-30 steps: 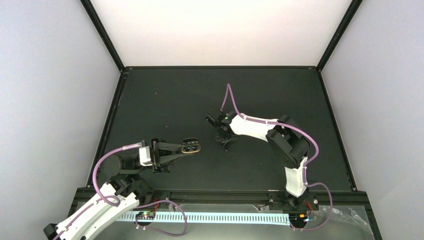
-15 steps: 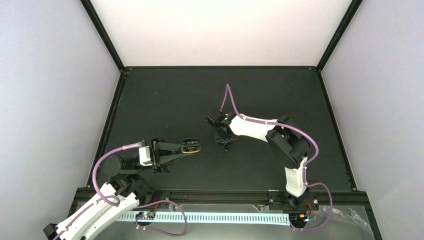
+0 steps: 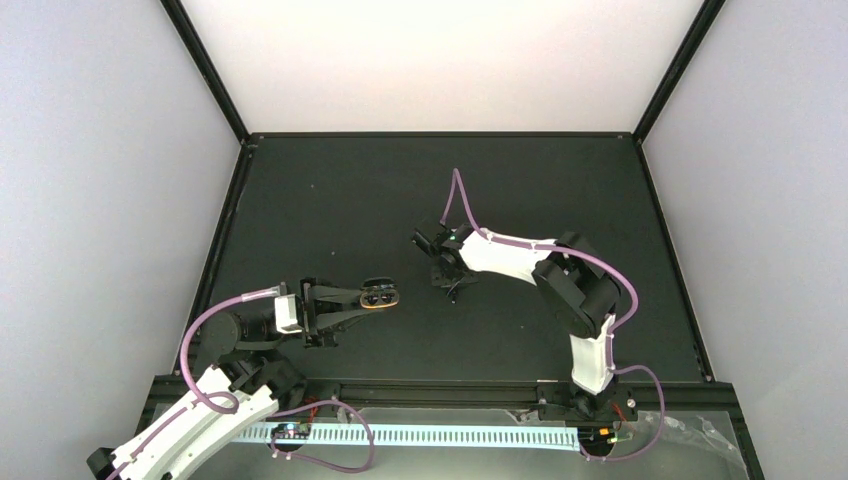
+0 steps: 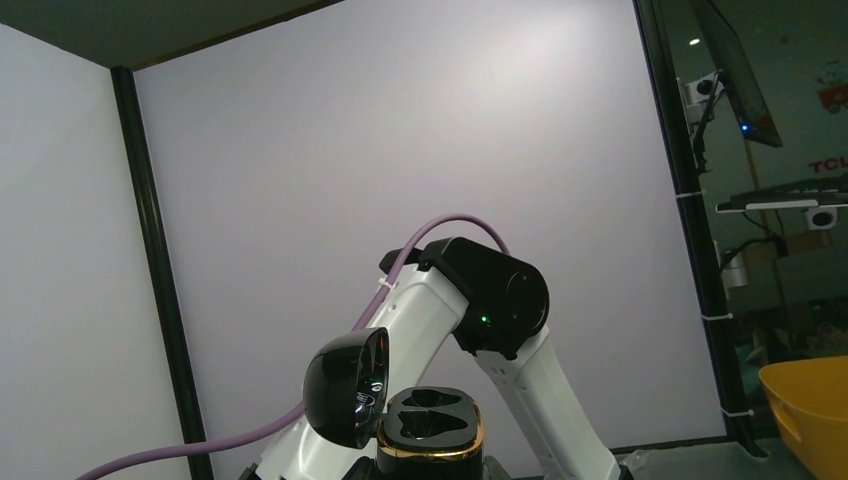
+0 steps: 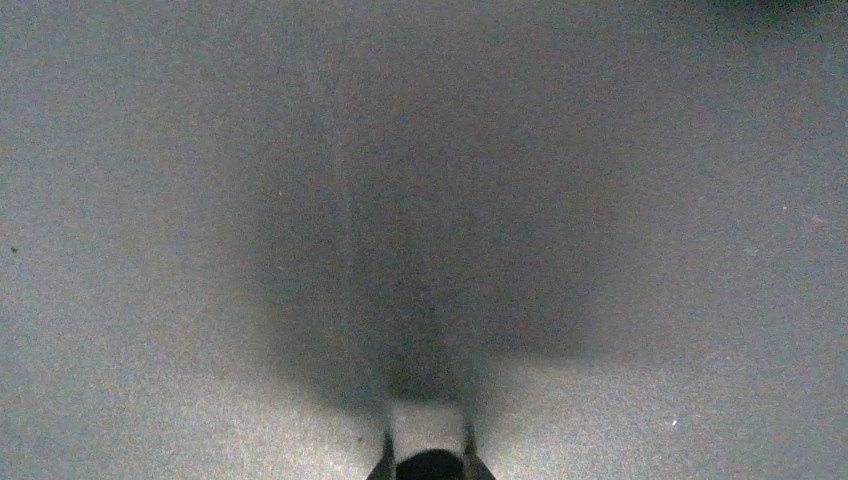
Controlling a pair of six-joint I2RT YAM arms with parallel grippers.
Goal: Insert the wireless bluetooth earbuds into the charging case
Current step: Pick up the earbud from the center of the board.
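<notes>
**A:** Which step is this?

**B:** The pickup of a bud, I'd judge. The left gripper (image 3: 372,297) is clamped on the case (image 4: 430,428) and holds it with the lid (image 4: 346,388) swung open. Both sockets face up and look empty.

**A:** And the bud?

**B:** To the right of the case, a little farther from the arm bases, the right gripper (image 3: 452,288) points down at the table (image 3: 330,190). Its fingers (image 5: 468,462) stand narrow, one on each side of a small dark bud (image 5: 430,467). I cannot tell whether they truly grip it, as that view is blurred. The other one I cannot find.

**A:** What next?

**B:** A firm pinch and a straight lift. After that comes a carry left to the case, with the bud turned to suit one socket. It is small and rounded, so it may slip or twist.
</notes>
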